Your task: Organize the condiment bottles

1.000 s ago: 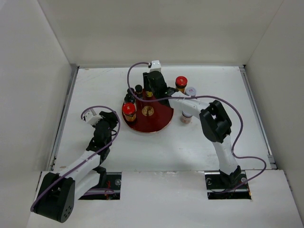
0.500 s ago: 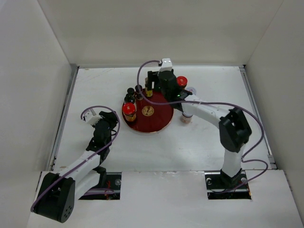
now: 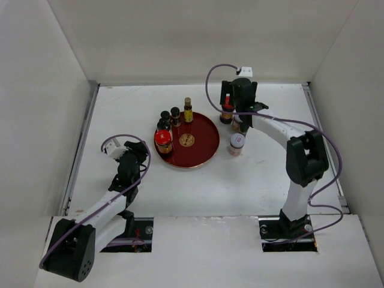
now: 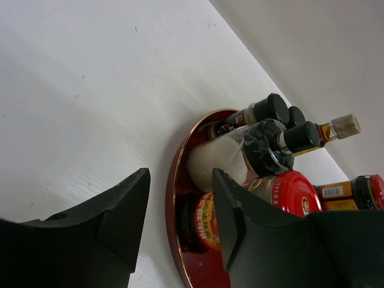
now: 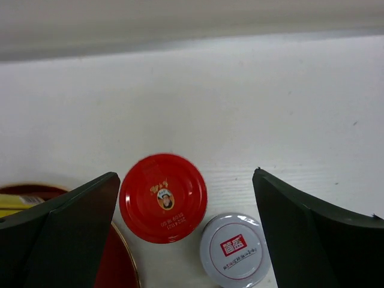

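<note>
The right gripper, jaws spread wide, hangs over the upright amber jar with round red lid. In the wrist view the jar is at 7 o'clock from the gap's middle.

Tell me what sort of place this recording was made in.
Most likely a lab test cell, not a kitchen: a white table boxed in by plain panels, two robot arms bolted at its near edge, condiment bottles on and beside a red tray.

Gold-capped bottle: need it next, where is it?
The gold-capped bottle stands at the far edge of the red tray in the top view, right of the black-capped bottles.
</note>
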{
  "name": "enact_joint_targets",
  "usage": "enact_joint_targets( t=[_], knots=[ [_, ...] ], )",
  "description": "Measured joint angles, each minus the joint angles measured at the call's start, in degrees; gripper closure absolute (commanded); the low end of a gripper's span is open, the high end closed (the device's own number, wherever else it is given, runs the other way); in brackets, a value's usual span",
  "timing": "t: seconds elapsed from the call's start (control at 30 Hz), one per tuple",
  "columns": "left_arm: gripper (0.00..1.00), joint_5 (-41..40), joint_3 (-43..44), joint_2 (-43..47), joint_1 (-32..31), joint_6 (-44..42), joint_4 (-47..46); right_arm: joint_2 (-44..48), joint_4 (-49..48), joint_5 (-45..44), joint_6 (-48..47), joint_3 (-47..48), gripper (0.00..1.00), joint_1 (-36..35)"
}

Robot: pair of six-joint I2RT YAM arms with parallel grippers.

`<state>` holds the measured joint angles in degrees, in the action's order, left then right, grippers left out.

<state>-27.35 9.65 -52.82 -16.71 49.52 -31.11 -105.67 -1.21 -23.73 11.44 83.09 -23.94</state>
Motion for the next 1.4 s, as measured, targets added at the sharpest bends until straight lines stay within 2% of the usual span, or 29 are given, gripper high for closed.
enact_joint_targets(
  t=[0.13, 0.37, 0.5, 0.6, 0.77, 0.9, 1.17, 1.4],
  knots=[
    [0.56, 0.04, -0.35, 0.00, 0.20, 0.22, 0.02, -4.26, 2.21, 2.05, -1.16, 0.76, 0.00, -0.46],
    [0.56, 0.68, -0.35, -0.31, 0.57, 0.48, -0.02, -5.20, 3.89, 4.81, -1.88, 1.66, 0.00, -0.13],
    [0.56, 0.98, -0.35, -0.33, 0.76, 0.50, -0.04, -6.80, 4.04, 5.38, -2.05, 3.15, 0.05, -0.04],
    [0.56, 1.11, -0.35, -0.37, 0.94, 0.57, -0.04, -8.20, 4.66, 5.84, -2.05, 3.96, 0.12, -0.04],
    [0.56, 1.16, -0.35, -0.44, 0.94, 0.68, -0.04, -9.51, 5.73, 6.19, -1.97, 4.22, 0.36, -0.07],
    [0.56, 1.29, -0.35, -0.44, 1.07, 0.70, -0.02, -9.51, 5.46, 6.10, -1.27, 4.20, 0.48, -0.07],
    [0.56, 1.33, -0.35, -0.48, 1.31, 0.72, -0.02, -5.64, 1.99, 6.19, 2.19, 0.94, 0.49, -0.11],
    [0.56, 1.55, -0.37, -0.50, 1.31, 0.96, -0.02, 4.42, -1.01, 4.66, 2.08, -4.42, 0.49, -3.48]
  ],
)
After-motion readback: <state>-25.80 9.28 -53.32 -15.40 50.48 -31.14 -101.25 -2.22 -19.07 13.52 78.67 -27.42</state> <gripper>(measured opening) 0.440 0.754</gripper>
